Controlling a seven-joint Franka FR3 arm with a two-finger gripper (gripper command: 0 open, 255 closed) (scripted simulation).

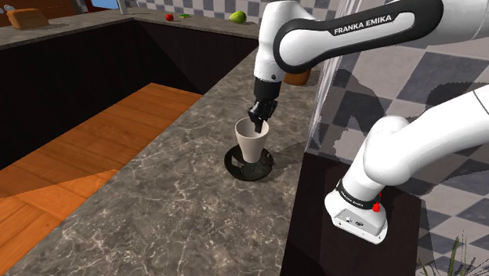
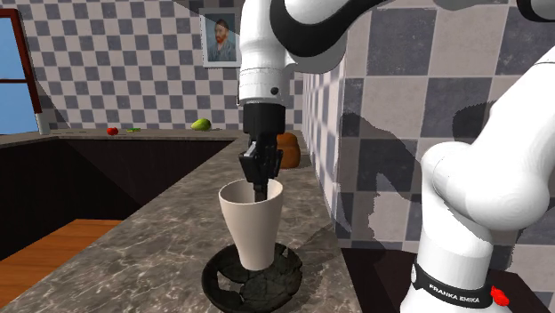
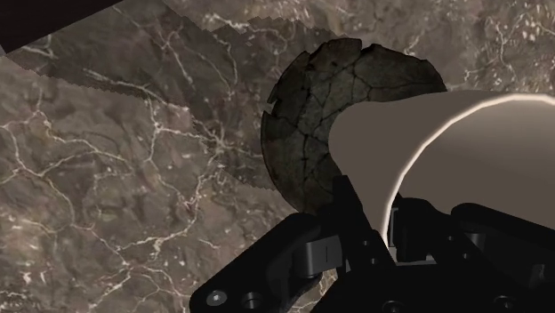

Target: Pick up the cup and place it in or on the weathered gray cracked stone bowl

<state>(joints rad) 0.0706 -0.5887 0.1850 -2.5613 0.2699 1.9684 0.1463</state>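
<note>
The pale, tapered cup (image 1: 252,141) (image 2: 252,222) (image 3: 445,151) is held upright just above the dark, cracked stone bowl (image 1: 232,162) (image 2: 222,284) (image 3: 311,116), its base over the bowl's middle. The black gripper (image 1: 258,118) (image 2: 259,173) (image 3: 387,209) comes down on the cup's rim. Its 2 fingers are narrow and pinch the cup's wall, 1 inside the mouth and 1 outside. The bowl sits on the brown, veined marble desk (image 1: 157,204) (image 2: 160,240) (image 3: 133,160), near the checkered wall. A brown rounded thing (image 1: 296,77) (image 2: 289,149) lies on the desk behind the gripper. On the far counter lie a green fruit (image 1: 237,16) (image 2: 201,124) and a small red thing (image 1: 169,16) (image 2: 112,131).
</note>
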